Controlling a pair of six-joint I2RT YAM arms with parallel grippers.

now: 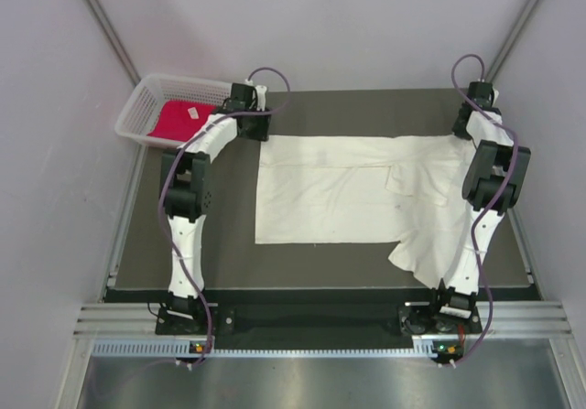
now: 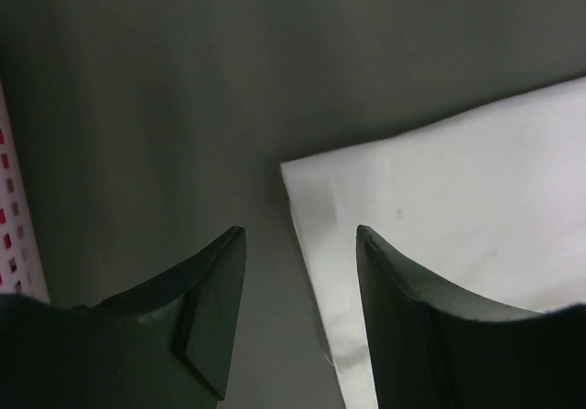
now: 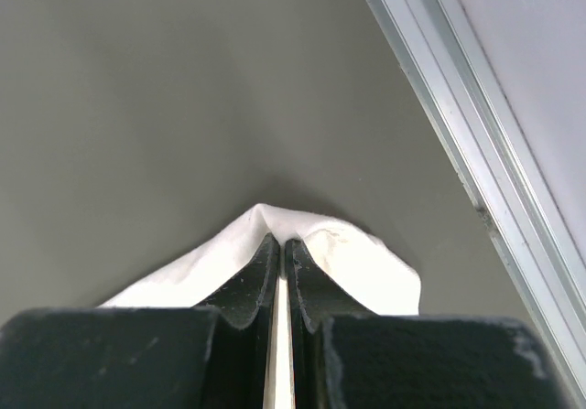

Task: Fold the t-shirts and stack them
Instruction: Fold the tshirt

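The cream-white t-shirt [image 1: 348, 189] lies spread on the dark table, its near right part rumpled. My left gripper [image 1: 254, 125] is open at the shirt's far left corner; in the left wrist view [image 2: 300, 237] the shirt's corner edge [image 2: 439, 199] lies between the fingers. My right gripper [image 1: 469, 123] is shut on the shirt's far right corner; in the right wrist view [image 3: 279, 242] white cloth [image 3: 357, 253] bulges around the closed fingertips. The red-magenta t-shirt [image 1: 179, 119] with a white tag lies in the basket.
The white mesh basket [image 1: 146, 98] stands on the table's far left corner; its wall shows at the left edge of the left wrist view [image 2: 9, 235]. A metal frame rail [image 3: 458, 144] runs close to the right of the right gripper.
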